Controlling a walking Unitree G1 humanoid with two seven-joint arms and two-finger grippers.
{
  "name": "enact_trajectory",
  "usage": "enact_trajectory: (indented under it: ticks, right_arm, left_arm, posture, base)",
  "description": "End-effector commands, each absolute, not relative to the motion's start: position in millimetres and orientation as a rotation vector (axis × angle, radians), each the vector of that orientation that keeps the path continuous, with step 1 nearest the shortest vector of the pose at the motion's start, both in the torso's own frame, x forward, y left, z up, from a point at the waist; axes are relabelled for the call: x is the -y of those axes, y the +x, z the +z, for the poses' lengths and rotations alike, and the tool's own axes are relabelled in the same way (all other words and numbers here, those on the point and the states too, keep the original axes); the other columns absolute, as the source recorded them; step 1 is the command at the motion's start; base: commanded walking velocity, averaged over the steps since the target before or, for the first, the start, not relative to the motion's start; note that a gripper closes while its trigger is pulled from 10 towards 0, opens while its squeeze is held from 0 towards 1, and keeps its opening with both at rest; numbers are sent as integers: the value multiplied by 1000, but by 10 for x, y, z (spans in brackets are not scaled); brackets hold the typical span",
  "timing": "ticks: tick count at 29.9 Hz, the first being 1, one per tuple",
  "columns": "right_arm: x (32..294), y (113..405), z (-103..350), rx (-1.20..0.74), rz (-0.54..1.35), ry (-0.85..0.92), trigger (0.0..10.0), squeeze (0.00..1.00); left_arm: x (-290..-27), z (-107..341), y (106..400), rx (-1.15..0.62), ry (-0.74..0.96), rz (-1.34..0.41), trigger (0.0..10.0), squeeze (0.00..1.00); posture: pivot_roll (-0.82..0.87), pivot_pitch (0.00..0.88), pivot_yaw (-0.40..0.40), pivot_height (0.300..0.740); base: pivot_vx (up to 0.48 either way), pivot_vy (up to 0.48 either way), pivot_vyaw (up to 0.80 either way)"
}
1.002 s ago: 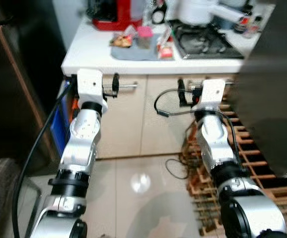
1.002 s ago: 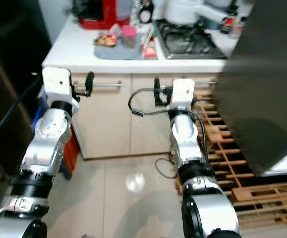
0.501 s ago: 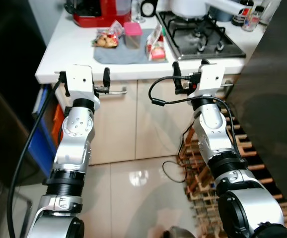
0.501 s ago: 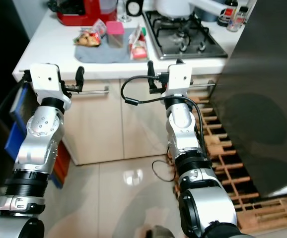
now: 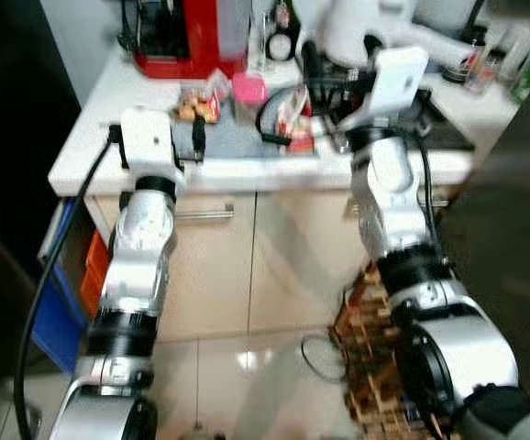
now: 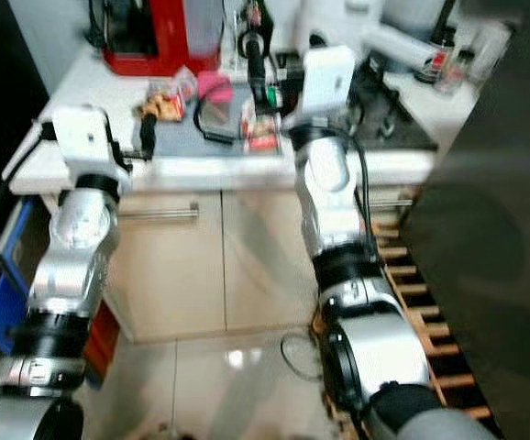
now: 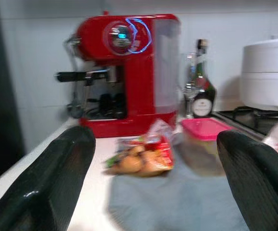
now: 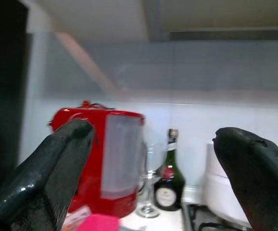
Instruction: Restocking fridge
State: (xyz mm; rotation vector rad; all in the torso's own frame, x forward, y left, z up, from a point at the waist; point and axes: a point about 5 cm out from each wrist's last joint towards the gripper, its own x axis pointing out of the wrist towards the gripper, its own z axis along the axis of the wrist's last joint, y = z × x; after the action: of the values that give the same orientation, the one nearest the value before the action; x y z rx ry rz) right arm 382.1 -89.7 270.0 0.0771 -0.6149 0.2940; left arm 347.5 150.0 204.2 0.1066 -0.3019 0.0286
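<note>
On the white counter (image 5: 86,160) a grey mat (image 5: 237,139) holds a snack bag (image 5: 192,108), a pink-lidded container (image 5: 248,90) and a red-and-white carton (image 5: 294,117). My left gripper (image 7: 156,139) is open at the counter's front edge, level with the snack bag (image 7: 139,156) and the container (image 7: 204,139); one of its fingers (image 5: 196,139) stands over the mat's near left corner. My right gripper (image 5: 340,53) is open and raised above the counter over the carton, facing the back wall.
A red coffee machine (image 7: 124,72), a wine glass (image 7: 189,82), a dark bottle (image 8: 167,185) and a white pot (image 7: 269,72) on the stove line the back. A dark fridge door (image 5: 513,257) stands at right above a wooden pallet (image 5: 375,367). Blue and orange crates (image 5: 68,293) sit at left.
The camera has come closer to the counter. The left gripper stayed at about the same height, the right gripper rose up above the counter.
</note>
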Motion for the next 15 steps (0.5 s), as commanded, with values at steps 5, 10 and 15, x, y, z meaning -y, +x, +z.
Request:
enact_trajectory:
  ticks: [5, 10, 15]
  right_arm:
    - [968, 3932, 2787, 508, 269, 204, 10000, 0]
    - [912, 3946, 2748, 446, 306, 275, 10000, 0]
    - [852, 3946, 2732, 384, 342, 320, 10000, 0]
  left_arm:
    - [-1414, 2090, 3488, 320, 161, 33, 10000, 0]
    - [-1360, 2103, 3478, 334, 155, -15, 10000, 0]
    - [-1353, 2124, 3477, 349, 190, -58, 10000, 0]
  posture:
    - [-43, 0, -22, 740]
    - [-43, 0, -20, 740]
    - [-39, 0, -16, 740]
  base:
    - [363, 0, 0]
    - [0, 0, 0]
    - [0, 0, 0]
